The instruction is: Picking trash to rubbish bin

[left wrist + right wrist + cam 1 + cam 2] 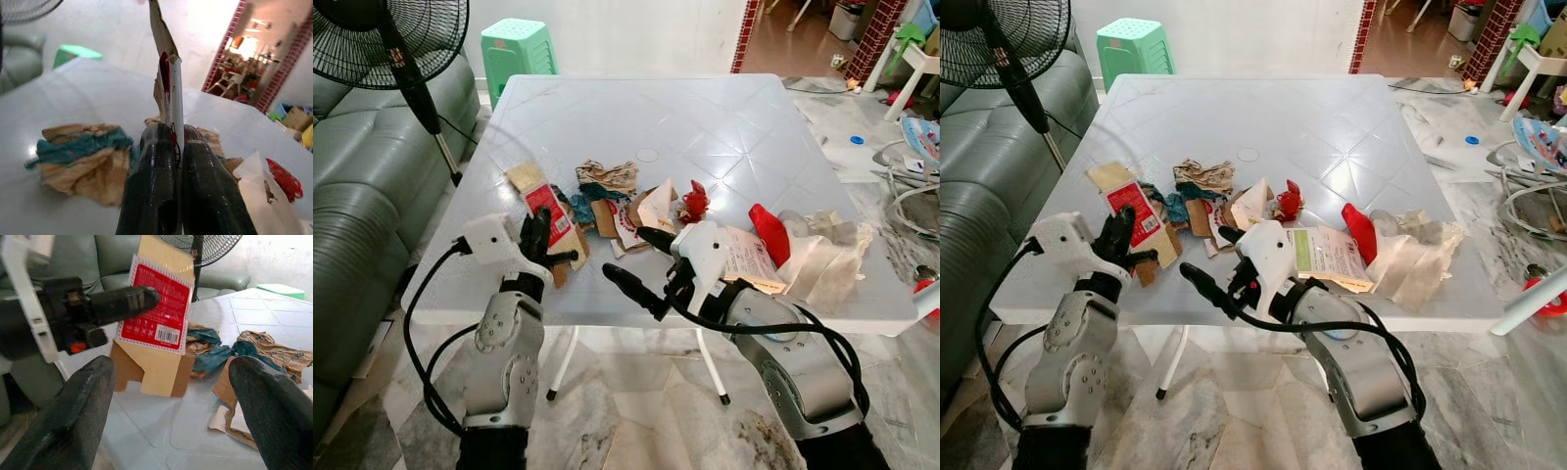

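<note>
While left pincer [551, 247] pinches flattened carton [544, 211], right pincer [641, 262] gapes wide beside it

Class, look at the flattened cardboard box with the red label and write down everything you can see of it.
The flattened cardboard box is plain tan card bearing a red label with white print and a barcode. It looks crushed thin, with torn flaps at its lower edge. It stands near the white table's front-left edge, beside crumpled brown and teal paper. The left gripper is shut on it, one finger on each face. The right gripper is open nearby, apart from it.
</note>
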`<state>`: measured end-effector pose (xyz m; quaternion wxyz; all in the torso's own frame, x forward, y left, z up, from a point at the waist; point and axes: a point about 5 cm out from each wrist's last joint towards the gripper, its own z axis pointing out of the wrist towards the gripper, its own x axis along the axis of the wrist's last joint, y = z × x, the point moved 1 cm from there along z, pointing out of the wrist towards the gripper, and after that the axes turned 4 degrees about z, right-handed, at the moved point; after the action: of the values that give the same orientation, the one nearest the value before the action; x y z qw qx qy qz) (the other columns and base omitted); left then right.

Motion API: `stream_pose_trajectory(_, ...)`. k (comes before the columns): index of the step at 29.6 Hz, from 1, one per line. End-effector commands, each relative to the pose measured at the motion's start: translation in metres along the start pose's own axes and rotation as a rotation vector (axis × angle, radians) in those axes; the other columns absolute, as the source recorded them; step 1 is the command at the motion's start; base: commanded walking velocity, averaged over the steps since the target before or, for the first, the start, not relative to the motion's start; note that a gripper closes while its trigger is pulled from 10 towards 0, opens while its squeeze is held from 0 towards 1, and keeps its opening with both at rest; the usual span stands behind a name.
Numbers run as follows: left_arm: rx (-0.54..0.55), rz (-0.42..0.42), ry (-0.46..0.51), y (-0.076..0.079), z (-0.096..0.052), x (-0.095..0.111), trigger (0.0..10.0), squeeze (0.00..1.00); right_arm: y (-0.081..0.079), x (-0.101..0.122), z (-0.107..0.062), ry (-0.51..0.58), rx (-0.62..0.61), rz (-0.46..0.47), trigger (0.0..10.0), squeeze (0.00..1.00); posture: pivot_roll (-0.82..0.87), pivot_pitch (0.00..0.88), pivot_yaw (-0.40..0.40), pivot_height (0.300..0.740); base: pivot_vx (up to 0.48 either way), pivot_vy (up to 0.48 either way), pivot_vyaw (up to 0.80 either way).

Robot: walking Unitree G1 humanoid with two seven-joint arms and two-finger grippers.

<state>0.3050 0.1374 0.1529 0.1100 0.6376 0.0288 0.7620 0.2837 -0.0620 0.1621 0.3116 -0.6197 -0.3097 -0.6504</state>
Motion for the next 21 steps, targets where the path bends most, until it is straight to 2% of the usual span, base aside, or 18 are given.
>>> stream_pose_trajectory(1,-0.051,0.044,0.035,0.006,-0.003,0.008,0.0,0.00,0.002,0.001,0.001,0.005,-0.012,-0.008,10.0,0.00,0.01,0.030,-0.018,0.740,0.000,0.000,0.00)
stream_pose_trajectory(5,-0.082,0.144,0.096,0.004,-0.009,0.024,0.0,0.00,0.006,-0.003,0.000,0.002,-0.047,-0.005,10.0,0.00,0.02,0.035,-0.020,0.740,0.000,0.000,0.00)
stream_pose_trajectory(6,-0.031,0.234,0.122,-0.005,-0.012,0.029,0.0,0.00,0.009,-0.004,0.001,0.006,-0.072,-0.008,10.0,0.00,0.03,0.039,-0.021,0.740,0.000,0.000,0.00)
stream_pose_trajectory(8,0.046,0.319,0.125,-0.018,-0.015,0.029,0.0,0.00,0.012,-0.005,0.003,0.011,-0.099,-0.023,10.0,0.00,0.04,0.040,-0.021,0.740,0.000,0.000,0.00)
stream_pose_trajectory(11,0.153,0.327,0.082,-0.037,-0.022,0.022,0.0,0.00,0.020,-0.005,0.007,0.026,-0.164,-0.091,10.0,0.00,0.05,0.045,-0.022,0.740,0.000,0.000,0.00)
stream_pose_trajectory(13,0.175,0.344,0.061,-0.043,-0.027,0.018,0.0,0.00,0.026,-0.004,0.008,0.033,-0.209,-0.110,10.0,0.00,0.06,0.049,-0.025,0.740,0.000,0.000,0.00)
stream_pose_trajectory(15,0.180,0.350,0.055,-0.044,-0.029,0.017,0.0,0.00,0.028,-0.004,0.008,0.036,-0.223,-0.115,10.0,0.00,0.06,0.051,-0.026,0.740,0.000,0.000,0.00)
stream_pose_trajectory(17,0.170,0.375,0.021,-0.045,-0.040,0.010,0.0,0.00,0.042,-0.005,0.010,0.040,-0.306,-0.133,10.0,0.00,0.08,0.060,-0.027,0.740,0.000,0.000,0.00)
stream_pose_trajectory(19,0.163,0.390,0.006,-0.044,-0.048,0.006,0.0,0.00,0.047,-0.005,0.010,0.045,-0.333,-0.143,10.0,0.00,0.09,0.067,-0.027,0.740,0.000,0.000,0.00)
stream_pose_trajectory(21,0.143,0.409,-0.031,-0.040,-0.063,-0.004,0.0,0.00,0.061,-0.007,0.014,0.047,-0.395,-0.190,10.0,0.00,0.11,0.078,-0.026,0.740,0.000,0.000,0.00)
